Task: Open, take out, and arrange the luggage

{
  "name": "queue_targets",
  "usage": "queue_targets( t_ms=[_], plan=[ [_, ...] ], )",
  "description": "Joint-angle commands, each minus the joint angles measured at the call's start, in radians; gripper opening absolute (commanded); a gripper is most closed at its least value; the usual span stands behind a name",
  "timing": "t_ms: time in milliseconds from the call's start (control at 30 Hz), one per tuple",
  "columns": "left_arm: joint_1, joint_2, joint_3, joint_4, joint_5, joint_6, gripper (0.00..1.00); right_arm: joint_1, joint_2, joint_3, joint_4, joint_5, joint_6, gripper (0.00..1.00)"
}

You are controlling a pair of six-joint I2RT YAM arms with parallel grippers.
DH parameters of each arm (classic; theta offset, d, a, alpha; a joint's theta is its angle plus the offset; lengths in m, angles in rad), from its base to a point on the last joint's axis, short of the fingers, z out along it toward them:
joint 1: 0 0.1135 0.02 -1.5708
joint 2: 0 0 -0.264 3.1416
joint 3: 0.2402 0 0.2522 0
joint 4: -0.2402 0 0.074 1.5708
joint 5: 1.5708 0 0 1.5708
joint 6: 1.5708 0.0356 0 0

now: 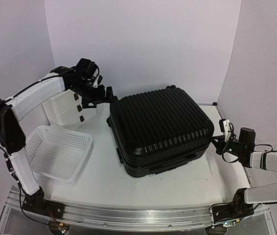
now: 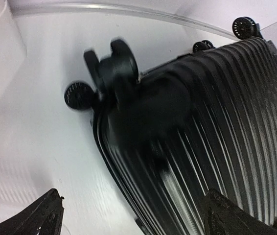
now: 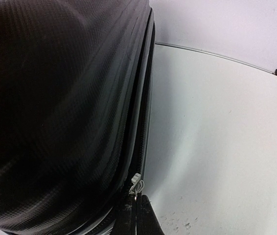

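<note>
The luggage (image 1: 160, 129), a large black ribbed hard-shell suitcase, lies flat and closed on the white table. My left gripper (image 1: 104, 95) hovers at its far left corner, open. In the left wrist view the two fingertips (image 2: 40, 215) stand wide apart over the suitcase edge (image 2: 226, 122), with a caster wheel (image 2: 80, 95) ahead; the picture is motion-blurred. My right gripper (image 1: 218, 143) is at the suitcase's right side. In the right wrist view it (image 3: 137, 215) is shut on the silver zipper pull (image 3: 136, 183) in the seam of the luggage (image 3: 55, 122).
A white perforated basket (image 1: 57, 152) sits tilted at the near left. A white drawer box (image 1: 67, 110) stands behind it, by the left arm. Walls close the back and both sides. Bare table (image 3: 217, 137) lies right of the suitcase.
</note>
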Motion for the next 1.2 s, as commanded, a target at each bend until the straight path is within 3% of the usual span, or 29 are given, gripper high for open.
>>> queue_targets(
  t_ms=[0, 100, 233, 367, 500, 667, 767, 900, 1000, 1100, 1167],
  plan=[
    [-0.034, -0.221, -0.205, -0.033, 0.159, -0.393, 0.99, 0.046, -0.085, 0.008, -0.05, -0.074, 0.012, 0.0],
    [-0.125, -0.242, -0.268, 0.015, 0.16, -0.535, 1.0, 0.052, -0.091, 0.014, -0.071, -0.073, 0.009, 0.0],
    [-0.212, -0.203, -0.31, 0.104, 0.18, -0.594, 1.0, 0.058, -0.107, 0.013, -0.086, -0.069, 0.008, 0.0],
    [-0.222, -0.175, -0.342, 0.108, 0.094, -0.548, 0.97, 0.057, -0.107, 0.02, -0.106, -0.041, 0.013, 0.0],
    [-0.222, -0.139, -0.368, 0.094, 0.004, -0.439, 0.85, 0.055, -0.085, 0.03, -0.119, 0.052, 0.009, 0.0],
    [-0.222, -0.058, -0.367, 0.024, -0.066, -0.322, 0.79, -0.022, -0.003, 0.118, -0.132, -0.095, -0.056, 0.0],
    [-0.222, -0.027, -0.373, -0.012, -0.125, -0.278, 0.78, -0.108, 0.085, 0.201, -0.133, -0.236, -0.129, 0.0],
    [-0.221, 0.007, -0.374, -0.021, -0.163, -0.237, 0.77, -0.132, 0.252, 0.36, -0.168, -0.363, -0.236, 0.0],
    [-0.221, 0.025, -0.367, -0.032, -0.193, -0.207, 0.77, -0.132, 0.365, 0.535, -0.376, -0.439, -0.465, 0.0],
    [-0.22, 0.04, -0.36, -0.035, -0.209, -0.172, 0.77, -0.132, 0.498, 0.708, -0.527, -0.46, -0.568, 0.0],
    [-0.219, 0.057, -0.35, -0.036, -0.208, -0.148, 0.77, -0.132, 0.586, 0.798, -0.541, -0.478, -0.6, 0.0]
  ],
)
